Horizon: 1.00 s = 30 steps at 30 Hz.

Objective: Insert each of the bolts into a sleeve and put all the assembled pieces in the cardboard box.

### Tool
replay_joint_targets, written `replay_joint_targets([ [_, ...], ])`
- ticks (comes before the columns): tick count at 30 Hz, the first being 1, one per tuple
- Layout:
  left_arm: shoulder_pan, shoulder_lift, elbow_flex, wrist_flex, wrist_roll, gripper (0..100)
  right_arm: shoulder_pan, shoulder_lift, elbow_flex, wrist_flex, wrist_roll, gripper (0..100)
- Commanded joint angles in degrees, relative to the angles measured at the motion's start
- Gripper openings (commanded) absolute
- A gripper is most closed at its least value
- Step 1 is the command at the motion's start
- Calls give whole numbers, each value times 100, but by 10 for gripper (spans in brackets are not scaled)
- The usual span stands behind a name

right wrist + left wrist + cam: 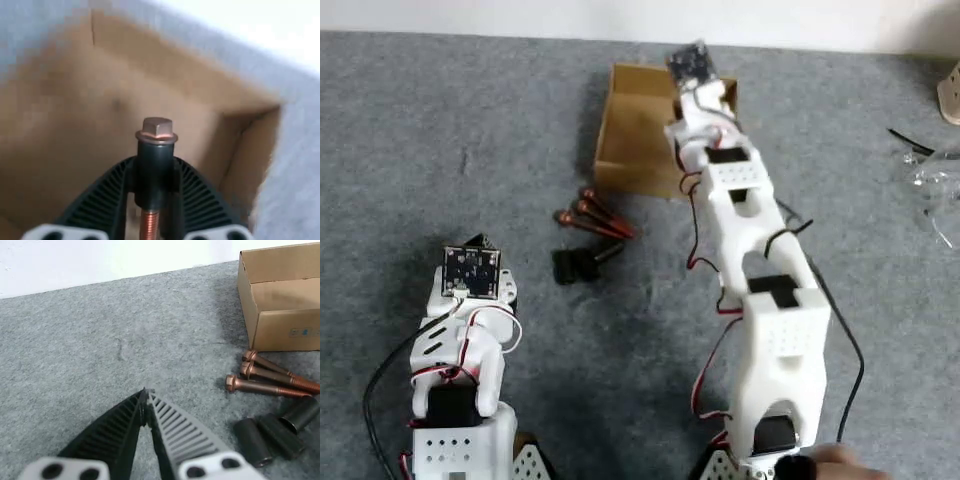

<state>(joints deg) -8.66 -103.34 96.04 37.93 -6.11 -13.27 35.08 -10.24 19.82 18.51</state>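
The right end effector (152,169) is clamped on a black sleeve (155,150) with a copper-coloured bolt (156,129) run through it; the flanged hex head sits against 1 end of the sleeve, and the threaded shank shows out of the other end, between the fingers (200,190). This assembled piece hangs over the open cardboard box (632,125), whose brown floor and walls lie behind it in the right wrist view; it looks held above the floor, not yet let go. Gripping the sleeve and not the bolt seems sensible; the wider part is squeezed, and the flange likely stops the bolt sliding through. The position over the box suggests the drop-off step of the task.

The left end effector (145,396) is closed on nothing, its tips meeting, low over the grey felt table (100,340) and apart from the parts; probably it is parked there so the other arm has room.

3 loose bolts (265,387) lie side by side just in front of the box wall, heads turned the same way; 3 empty sleeves (280,436) lie clustered just beside them; I judge 3 pairings are left to do.

A small bluish mark (300,333) sits on the box's outer wall; it is too small to read.
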Motion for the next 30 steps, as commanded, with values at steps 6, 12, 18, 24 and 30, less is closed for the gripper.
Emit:
replay_joint_targets([
  [6, 57, -22, 110, -149, -44, 8, 347, 673, -752, -251, 44, 6],
  [12, 57, -4, 110, -149, -44, 8, 356, 813, -778, -242, 79, 6],
  [18, 57, -4, 110, -149, -44, 8, 365, 813, -778, -233, 88, 42],
  [24, 57, -4, 110, -149, -44, 8, 347, 804, -831, 409, 53, 240],
  [30, 57, -4, 110, -149, -44, 9, 356, 760, -831, 488, 53, 248],
])
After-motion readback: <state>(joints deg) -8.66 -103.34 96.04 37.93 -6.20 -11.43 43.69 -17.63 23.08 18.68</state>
